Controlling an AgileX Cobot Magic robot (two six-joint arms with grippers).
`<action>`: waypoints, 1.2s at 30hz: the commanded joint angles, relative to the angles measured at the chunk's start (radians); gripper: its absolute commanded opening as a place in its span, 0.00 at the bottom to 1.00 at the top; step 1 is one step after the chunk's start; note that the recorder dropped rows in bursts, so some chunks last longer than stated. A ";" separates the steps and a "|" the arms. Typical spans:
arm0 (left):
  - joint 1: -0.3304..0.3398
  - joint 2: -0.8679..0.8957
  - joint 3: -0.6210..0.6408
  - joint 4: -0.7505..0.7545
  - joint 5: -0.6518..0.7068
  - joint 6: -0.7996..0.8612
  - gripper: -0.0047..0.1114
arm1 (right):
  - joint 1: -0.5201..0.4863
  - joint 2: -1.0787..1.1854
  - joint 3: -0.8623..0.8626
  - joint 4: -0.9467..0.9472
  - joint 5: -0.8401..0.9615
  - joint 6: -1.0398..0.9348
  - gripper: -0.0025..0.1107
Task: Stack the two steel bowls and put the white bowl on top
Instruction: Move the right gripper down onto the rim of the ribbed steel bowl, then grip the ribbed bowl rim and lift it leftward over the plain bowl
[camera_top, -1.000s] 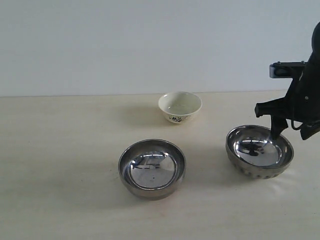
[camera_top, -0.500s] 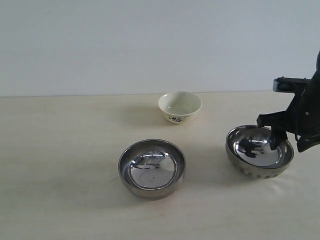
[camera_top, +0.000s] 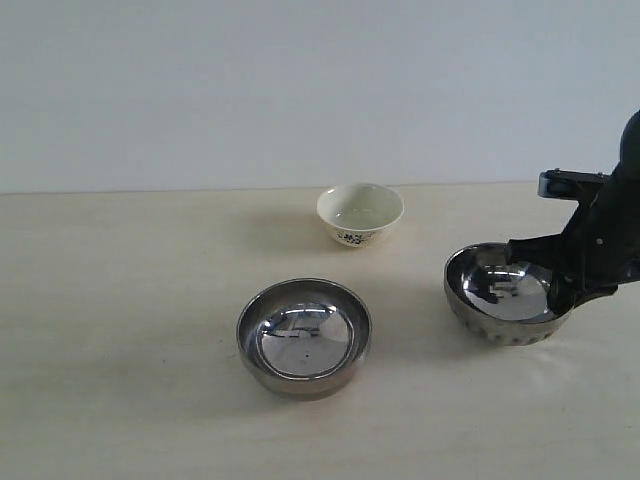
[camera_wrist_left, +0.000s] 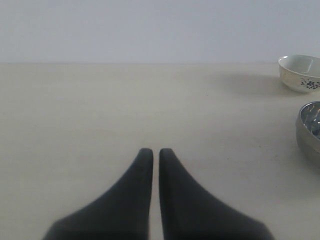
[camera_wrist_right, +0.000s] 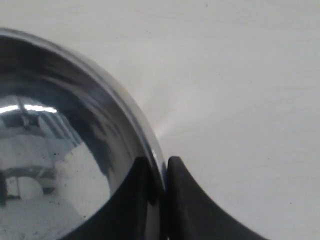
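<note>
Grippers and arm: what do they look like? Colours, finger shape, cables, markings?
Left gripper: two matte black fingers, broad at the base, curving to narrow rounded tips. Right gripper: same. Exterior view shows the right arm black and angular, with a grey-edged bracket on top. No cables or markings discernible.

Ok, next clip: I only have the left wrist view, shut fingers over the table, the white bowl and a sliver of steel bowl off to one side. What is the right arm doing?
Observer: The right gripper is shut on the rim of the ribbed steel bowl, one finger inside, one outside.
Operator: Is anything stacked?
Observer: No. The plain steel bowl stands apart from it on the table, empty.
Operator: Does the exterior view show my arm?
Observer: No, the left gripper is outside that view.
</note>
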 joint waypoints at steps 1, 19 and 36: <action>0.003 -0.007 0.004 -0.008 0.001 -0.009 0.07 | -0.004 -0.005 0.000 -0.012 -0.026 -0.005 0.02; 0.003 -0.007 0.004 -0.008 0.001 -0.009 0.07 | -0.004 -0.156 0.000 0.181 0.098 -0.172 0.02; 0.003 -0.007 0.004 -0.008 0.001 -0.009 0.07 | 0.105 -0.427 0.163 0.377 0.107 -0.294 0.02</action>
